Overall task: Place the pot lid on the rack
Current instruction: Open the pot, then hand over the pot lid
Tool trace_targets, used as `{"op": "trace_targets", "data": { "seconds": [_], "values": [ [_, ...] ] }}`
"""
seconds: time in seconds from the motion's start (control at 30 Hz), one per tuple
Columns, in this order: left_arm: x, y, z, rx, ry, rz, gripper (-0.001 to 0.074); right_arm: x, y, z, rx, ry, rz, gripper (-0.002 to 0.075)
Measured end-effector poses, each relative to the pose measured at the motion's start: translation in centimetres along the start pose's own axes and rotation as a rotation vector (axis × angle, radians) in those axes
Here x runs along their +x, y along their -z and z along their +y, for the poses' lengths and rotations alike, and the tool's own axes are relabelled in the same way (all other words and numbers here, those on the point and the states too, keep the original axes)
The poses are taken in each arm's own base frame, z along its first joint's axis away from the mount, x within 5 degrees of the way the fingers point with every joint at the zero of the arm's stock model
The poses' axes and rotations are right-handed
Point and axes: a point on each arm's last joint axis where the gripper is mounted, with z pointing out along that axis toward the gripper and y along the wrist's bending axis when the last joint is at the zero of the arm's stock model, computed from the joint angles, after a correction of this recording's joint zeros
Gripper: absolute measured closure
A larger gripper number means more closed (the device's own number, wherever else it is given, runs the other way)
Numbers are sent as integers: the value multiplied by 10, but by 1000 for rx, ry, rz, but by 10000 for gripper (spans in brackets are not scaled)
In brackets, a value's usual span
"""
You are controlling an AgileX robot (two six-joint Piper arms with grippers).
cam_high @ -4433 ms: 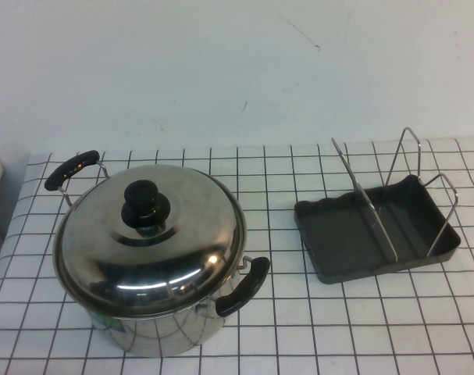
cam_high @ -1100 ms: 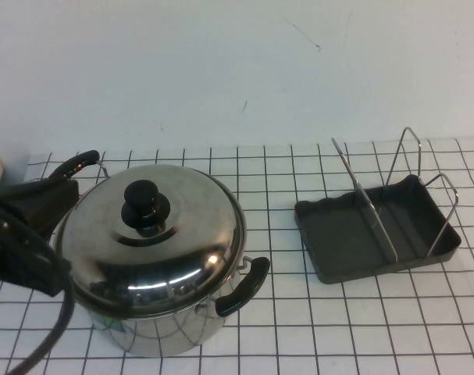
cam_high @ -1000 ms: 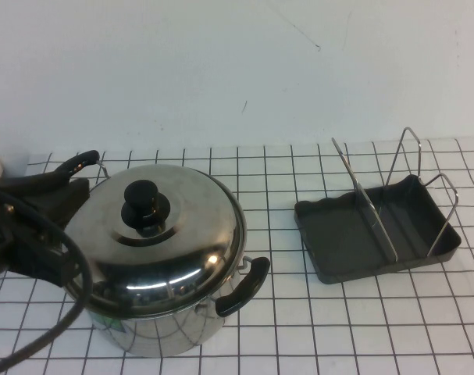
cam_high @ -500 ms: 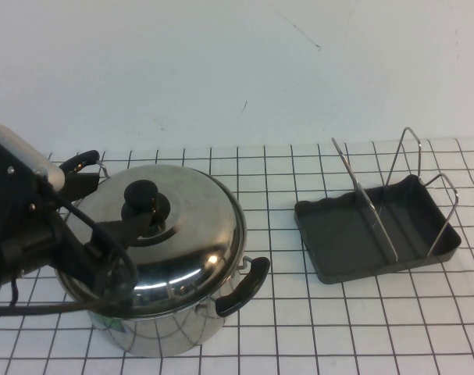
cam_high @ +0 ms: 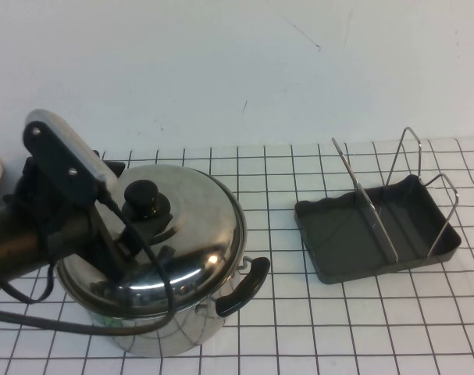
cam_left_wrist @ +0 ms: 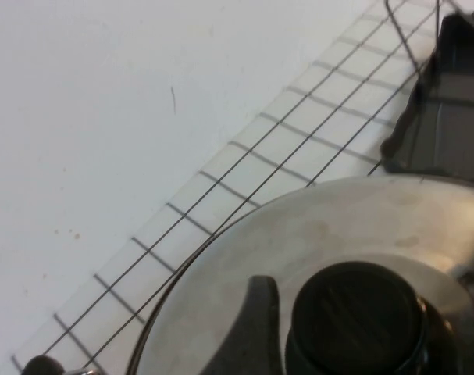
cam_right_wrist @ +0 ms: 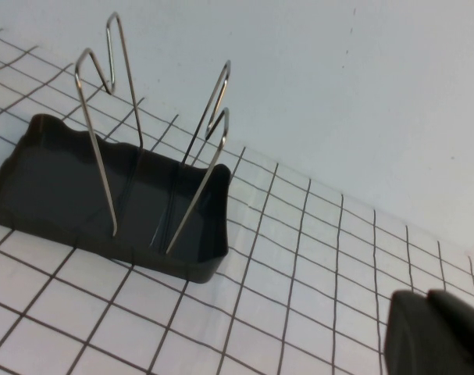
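Note:
The shiny steel pot lid (cam_high: 194,226) with a black knob (cam_high: 144,199) sits on the steel pot (cam_high: 166,332) at the left. My left gripper (cam_high: 132,225) is low over the lid and open. In the left wrist view the knob (cam_left_wrist: 354,320) lies between the jaws, with one finger (cam_left_wrist: 251,332) beside it and a gap between them. The dark grey rack (cam_high: 338,242) with wire loops (cam_high: 369,215) stands empty at the right. It also shows in the right wrist view (cam_right_wrist: 57,180). My right gripper (cam_right_wrist: 436,336) is shut and empty, near the rack and out of the high view.
The pot has two black handles, one at the front right (cam_high: 244,285). The table is covered by a white cloth with a black grid (cam_high: 361,328). A plain white wall (cam_high: 237,70) stands behind. The left arm's cable (cam_high: 104,324) hangs across the front of the pot.
My left arm has come in from the left edge, risen over the pot and brought its gripper onto the lid at the knob. The lid, pot and rack have not moved.

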Motion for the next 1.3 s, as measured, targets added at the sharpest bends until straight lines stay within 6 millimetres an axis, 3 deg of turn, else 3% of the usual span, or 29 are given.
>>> {"op": "trace_targets", "data": {
  "seconds": [0.37,0.53,0.7,0.87,1.1,1.3],
  "values": [
    [8,-18,-2,-19,17,77,102,1,-1,0,1,1,0,729],
    [7,-27,3,-16,100,84,212,1,-1,0,0,1,2,729],
    [6,-28,3,-10,149,76,400,1,-1,0,0,0,2,729],
    [5,-28,2,-3,152,67,402,1,-1,0,0,0,2,729],
    [-12,-10,1,-23,45,3,402,1,-1,0,0,0,2,729],
    [-53,24,-5,-5,2,-185,402,-6,-1,1,-11,-113,-74,729]
  ]
}}
